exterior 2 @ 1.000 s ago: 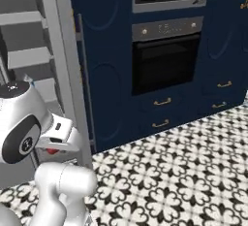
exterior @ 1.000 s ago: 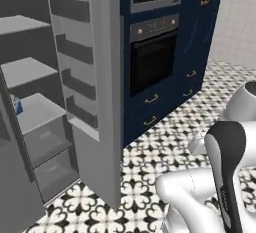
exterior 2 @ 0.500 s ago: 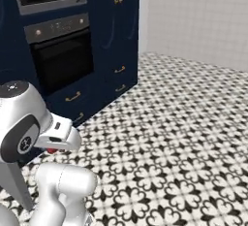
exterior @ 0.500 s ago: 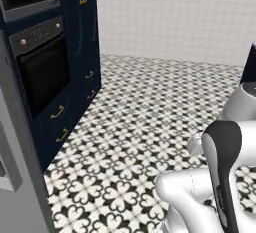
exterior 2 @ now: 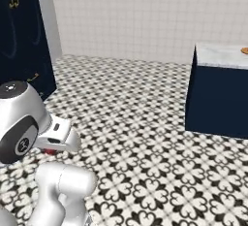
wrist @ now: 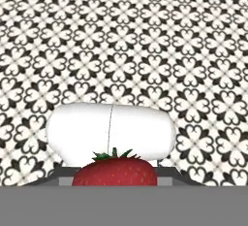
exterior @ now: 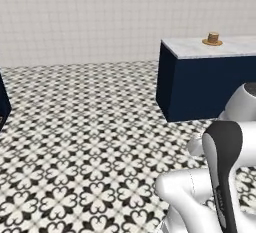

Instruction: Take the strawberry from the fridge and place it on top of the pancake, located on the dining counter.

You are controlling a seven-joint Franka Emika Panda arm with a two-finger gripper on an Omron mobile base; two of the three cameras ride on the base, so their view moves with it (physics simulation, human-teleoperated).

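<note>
Hand view: strawberry (wrist: 115,171) at bottom centre, clamped in the gripper (wrist: 115,175) jaws, above black-and-white patterned floor (wrist: 121,50). Left base view: pancake (exterior: 213,38) on dining counter (exterior: 200,52) at upper right, well apart from the arm.

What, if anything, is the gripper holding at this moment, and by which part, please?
The gripper holds the strawberry, closed on its sides; the leafy top shows above, though the exact contact points are hidden.
</note>
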